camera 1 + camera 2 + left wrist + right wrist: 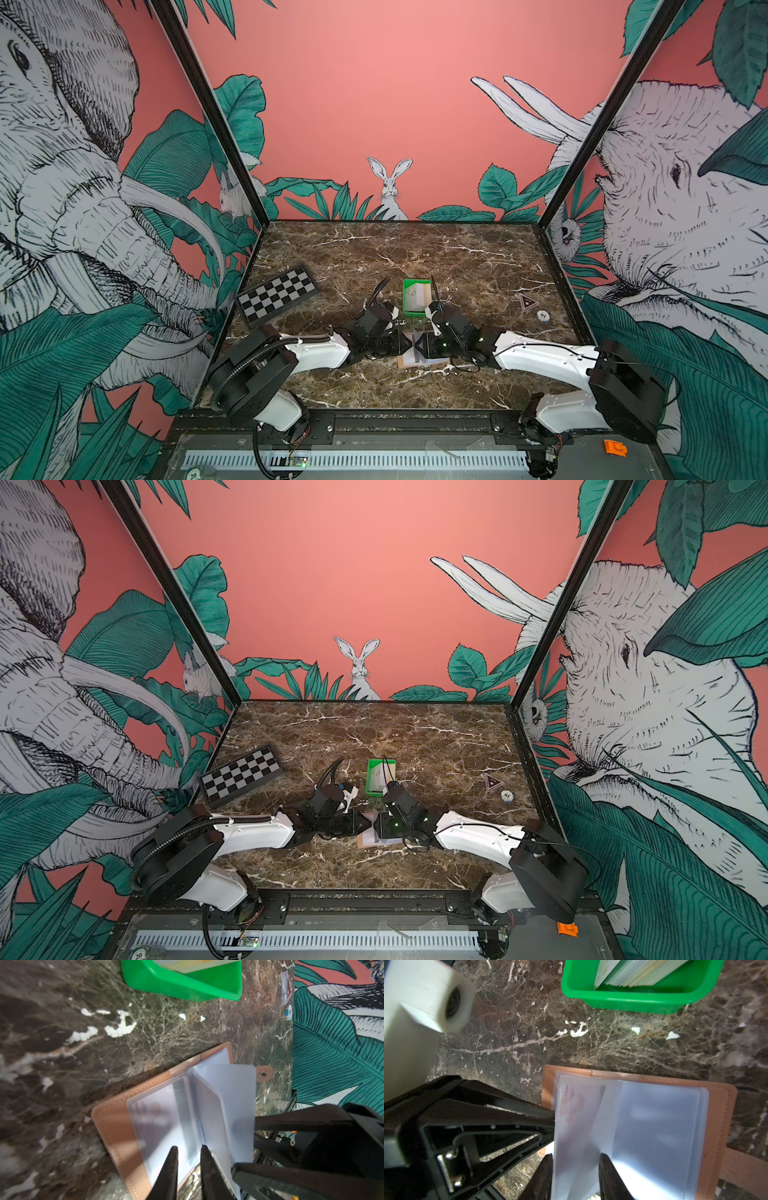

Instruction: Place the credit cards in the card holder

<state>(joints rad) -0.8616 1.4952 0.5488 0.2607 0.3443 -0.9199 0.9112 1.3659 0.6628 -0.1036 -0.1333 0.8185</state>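
1. Tan leather, the card holder (415, 360) lies open and flat on the counter (415, 249). It sits at 6 o'clock of the green tray (633, 1001), between your two hands.
2. The credit cards (633, 974) lean as a stack inside that tray, apart from the holder. By that, most of the filing is left to do.
3. A faint reddish print shows through one clear sleeve (577, 1103). You can take it as one card already in, though the blur leaves that unsure.
4. Your right hand (575, 1156) has its fingers plainly apart. A loose plastic leaf stands between them unpinched, and the hand carries no card.
5. Your left hand (189, 1148) has its fingers only narrowly apart over the sleeves near the fold. Whether it pinches the plastic, you cannot tell.
6. The snap strap (264, 1073) lies undone beside the cover, so the holder is not closed.
7. What remains, as I judge it: fetch a card from 12 o'clock, slide it into an empty sleeve, and repeat until the tray is bare.
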